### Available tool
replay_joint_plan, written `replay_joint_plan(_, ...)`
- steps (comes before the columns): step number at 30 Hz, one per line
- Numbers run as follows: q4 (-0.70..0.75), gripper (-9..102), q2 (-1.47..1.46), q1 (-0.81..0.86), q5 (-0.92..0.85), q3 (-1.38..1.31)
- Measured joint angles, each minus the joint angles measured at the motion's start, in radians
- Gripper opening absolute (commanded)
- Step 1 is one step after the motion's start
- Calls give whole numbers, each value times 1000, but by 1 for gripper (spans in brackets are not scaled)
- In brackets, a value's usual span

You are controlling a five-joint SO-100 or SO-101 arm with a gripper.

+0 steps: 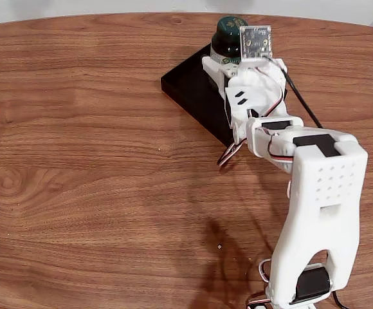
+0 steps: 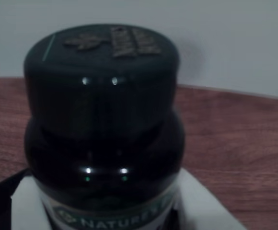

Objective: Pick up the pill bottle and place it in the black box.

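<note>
Arm (image 1: 302, 174) outstretched, gripper (image 1: 228, 64) around pill bottle (image 1: 228, 35)

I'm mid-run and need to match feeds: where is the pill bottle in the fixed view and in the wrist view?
Fixed view: the pill bottle sits at top centre, at the far end of the black box, partly behind the gripper.
Wrist view: the pill bottle takes up the centre and left, upright, its label at the bottom edge.
Shared landmark: the wooden table, seen behind the bottle in the wrist view.

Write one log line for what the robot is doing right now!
gripper: at bottle, jaws hidden | bottle: upright, over box's far corner | box: on table
</note>
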Motion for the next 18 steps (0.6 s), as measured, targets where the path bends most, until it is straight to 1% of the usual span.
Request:
replay_joint_plan(8,-135,15,-84,-12,11,-6)
replay_joint_plan(18,-179,15,-124,-12,21,-34)
